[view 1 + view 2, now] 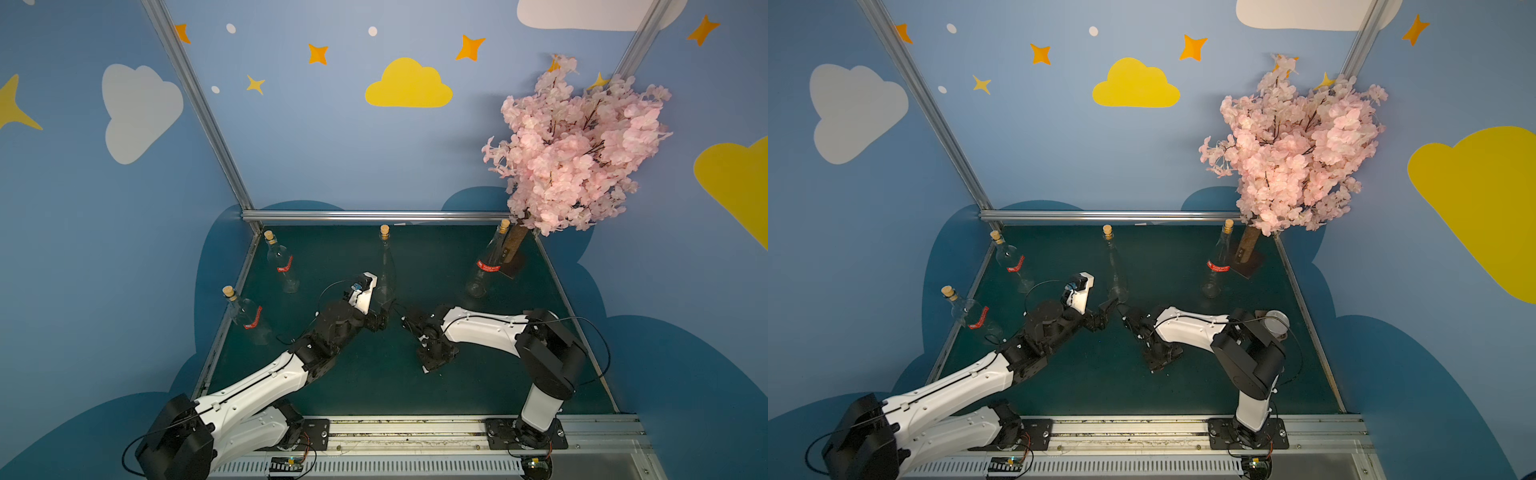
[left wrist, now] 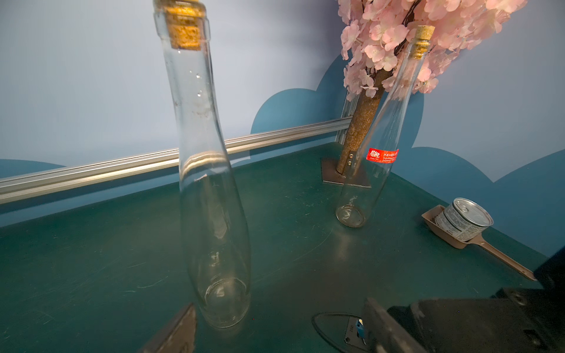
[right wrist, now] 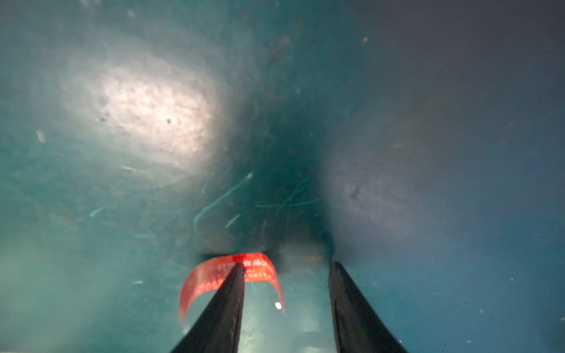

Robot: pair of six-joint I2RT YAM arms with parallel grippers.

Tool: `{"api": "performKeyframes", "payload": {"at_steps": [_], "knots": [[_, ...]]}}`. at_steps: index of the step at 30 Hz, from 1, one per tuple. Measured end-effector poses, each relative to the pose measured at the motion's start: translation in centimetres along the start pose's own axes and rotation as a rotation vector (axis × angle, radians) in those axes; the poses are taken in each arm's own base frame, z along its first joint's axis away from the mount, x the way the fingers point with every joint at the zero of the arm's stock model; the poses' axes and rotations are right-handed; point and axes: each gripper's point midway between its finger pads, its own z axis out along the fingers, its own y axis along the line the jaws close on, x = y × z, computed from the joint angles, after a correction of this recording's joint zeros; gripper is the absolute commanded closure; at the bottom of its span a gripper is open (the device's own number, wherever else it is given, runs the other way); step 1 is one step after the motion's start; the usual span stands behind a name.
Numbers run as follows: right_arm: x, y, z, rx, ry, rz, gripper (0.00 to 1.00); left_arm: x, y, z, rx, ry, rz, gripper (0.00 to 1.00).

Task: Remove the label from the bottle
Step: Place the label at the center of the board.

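Right gripper [image 3: 287, 265] spread, red label [image 3: 201, 275] curled against one finger [image 3: 226, 305]; left gripper [image 2: 279, 304] spread by clear bottle [image 2: 211, 183].

Left arm [image 1: 257, 382] stretched forward, jaws wide, right arm [image 1: 482, 328] angled down, jaws apart

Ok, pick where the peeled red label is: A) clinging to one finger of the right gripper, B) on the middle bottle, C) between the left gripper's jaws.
A: the right wrist view shows the red label curled over one finger of the open right gripper.
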Motion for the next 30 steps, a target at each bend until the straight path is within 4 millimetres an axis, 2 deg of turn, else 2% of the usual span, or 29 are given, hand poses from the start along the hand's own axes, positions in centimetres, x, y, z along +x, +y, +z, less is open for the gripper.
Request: {"api": "performKeyframes", "payload": {"at_steps": [13,23,26,28,30], "knots": [[-0.6,1.4,-0.1,-0.020,-0.006,-0.024,0.50,0.3,0.1,-0.4,-0.006,0.002,0.001,0.16],[-0.9,1.1,-0.4,-0.020,-0.016,-0.017,0.49,0.3,0.1,-0.4,-0.005,0.002,0.001,0.16],[-1.4,0.7,-1.8,-0.027,-0.049,-0.014,0.49,0.3,0.1,-0.4,-0.005,0.002,0.000,0.16],[-2.1,0.4,-3.7,-0.044,-0.102,-0.009,0.49,0.2,0.1,-0.5,-0.005,0.000,-0.003,0.16],[-2.9,0.0,-6.4,-0.071,-0.188,-0.006,0.50,0.1,0.1,-0.7,-0.005,-0.001,-0.004,0.16]]}}
